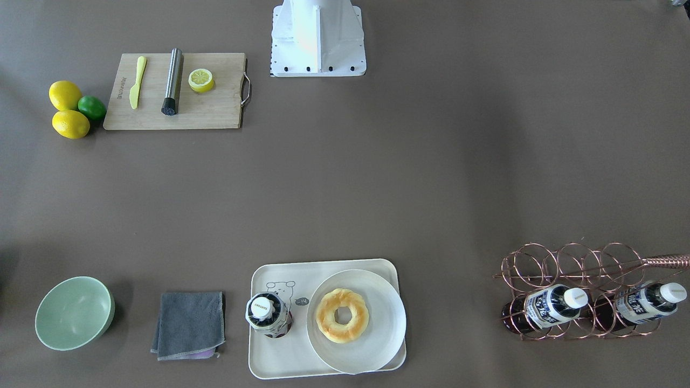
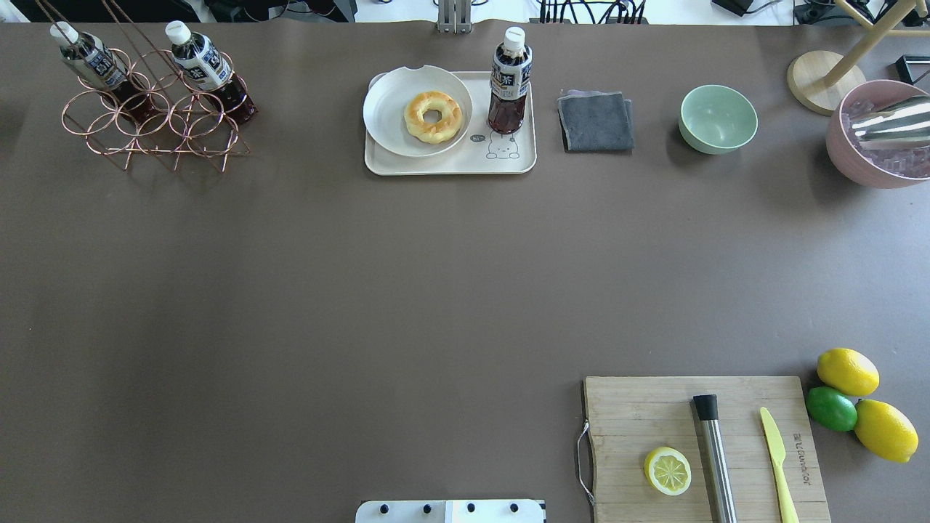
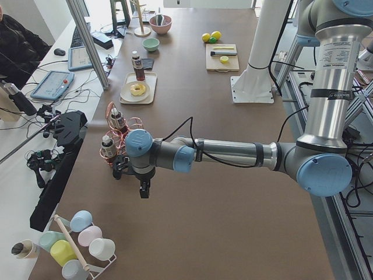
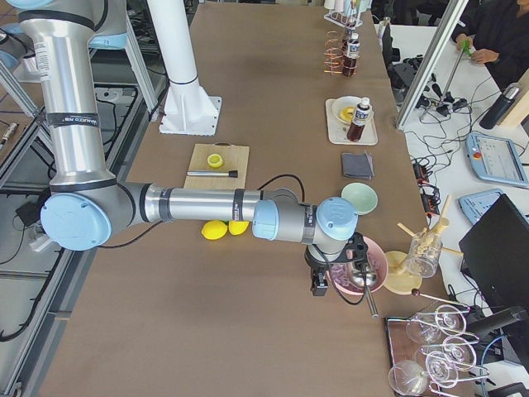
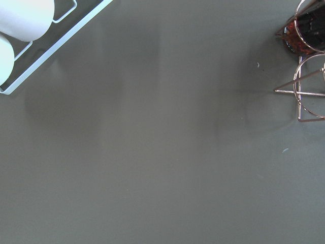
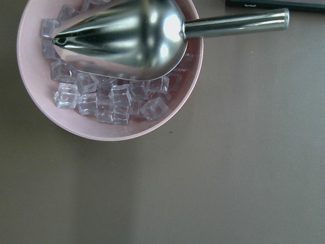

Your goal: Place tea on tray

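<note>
One tea bottle stands upright on the cream tray, by its bear drawing; it also shows in the overhead view on the tray. Two identical bottles lie in a copper wire rack. My left gripper hangs over the table next to that rack, seen only in the left side view; I cannot tell whether it is open or shut. My right gripper hangs beside a pink ice bowl, seen only in the right side view; its state cannot be told either.
A white plate with a doughnut fills the tray's other half. A grey cloth, green bowl, pink ice bowl with scoop, cutting board with lemon half, lemons and lime lie around.
</note>
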Controlling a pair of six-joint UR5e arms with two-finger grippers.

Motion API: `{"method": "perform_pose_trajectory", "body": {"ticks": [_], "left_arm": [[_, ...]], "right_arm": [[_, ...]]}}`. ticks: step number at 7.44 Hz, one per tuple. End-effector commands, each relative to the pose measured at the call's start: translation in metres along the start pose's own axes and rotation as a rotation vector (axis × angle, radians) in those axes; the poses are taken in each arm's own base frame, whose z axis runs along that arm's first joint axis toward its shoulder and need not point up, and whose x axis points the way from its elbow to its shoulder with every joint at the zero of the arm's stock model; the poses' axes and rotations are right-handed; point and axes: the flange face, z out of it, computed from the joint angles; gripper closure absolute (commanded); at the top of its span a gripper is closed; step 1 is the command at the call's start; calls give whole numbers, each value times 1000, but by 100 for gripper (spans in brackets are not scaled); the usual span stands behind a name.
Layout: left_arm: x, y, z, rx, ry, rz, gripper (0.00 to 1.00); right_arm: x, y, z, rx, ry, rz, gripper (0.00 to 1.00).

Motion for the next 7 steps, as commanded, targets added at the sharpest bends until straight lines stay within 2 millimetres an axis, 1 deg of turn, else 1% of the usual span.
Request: {"method": "perform_pose_trajectory", "body": {"ticks": [1,3,7], "left_arm": [[-12,7,-1,-1,-2,-22,3],[-17,12,1,-5,-3,-29,3],[-17,12,2,-6,-5,-30,3]], "right_arm": [[-4,1,-4,7,1,-5,0],[-3,3,-3,7,-2,-3,0],[-5,1,-5,10,5,-10,0]]}}
